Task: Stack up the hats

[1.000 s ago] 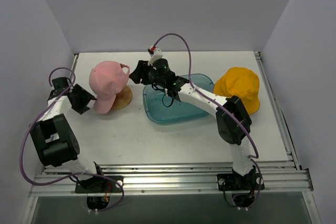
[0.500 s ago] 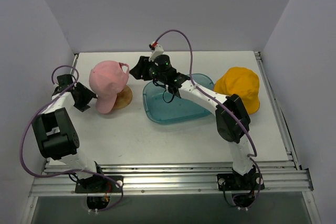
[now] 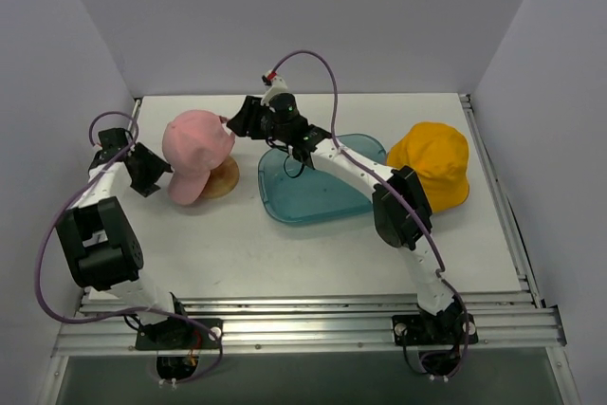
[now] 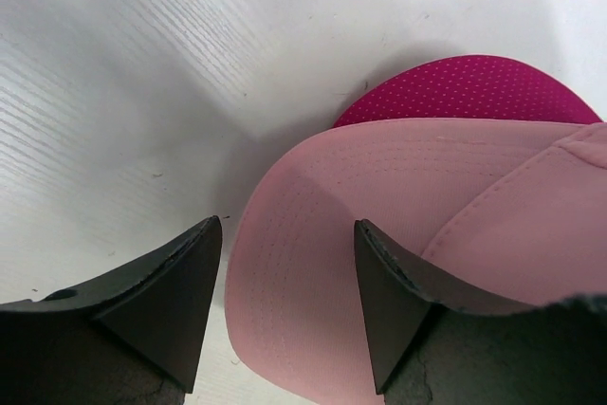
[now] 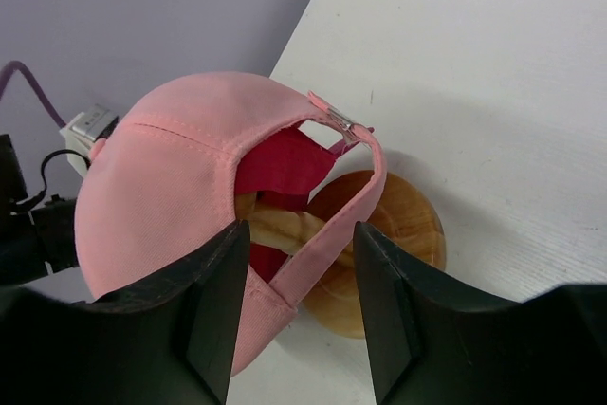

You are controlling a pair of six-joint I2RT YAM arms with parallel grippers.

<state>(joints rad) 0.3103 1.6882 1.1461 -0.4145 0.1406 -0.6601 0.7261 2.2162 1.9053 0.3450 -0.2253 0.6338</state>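
Observation:
A pale pink hat sits on the wooden stand, over a magenta hat whose brim shows under it in the left wrist view. A yellow-orange hat lies at the right. My left gripper is open, and the pink brim lies between its jaws. My right gripper is open behind the pink hat, and its jaws straddle the back strap. Magenta cloth and the stand's base show through the hat's rear opening.
A translucent teal tray lies in the middle of the table under the right arm. The left wall is close behind the left gripper. The metal rail runs along the near edge.
My right gripper has moved left and back, closer to the rear of the pink hat. My left gripper has shifted slightly toward the back at the brim. The hats have not moved.

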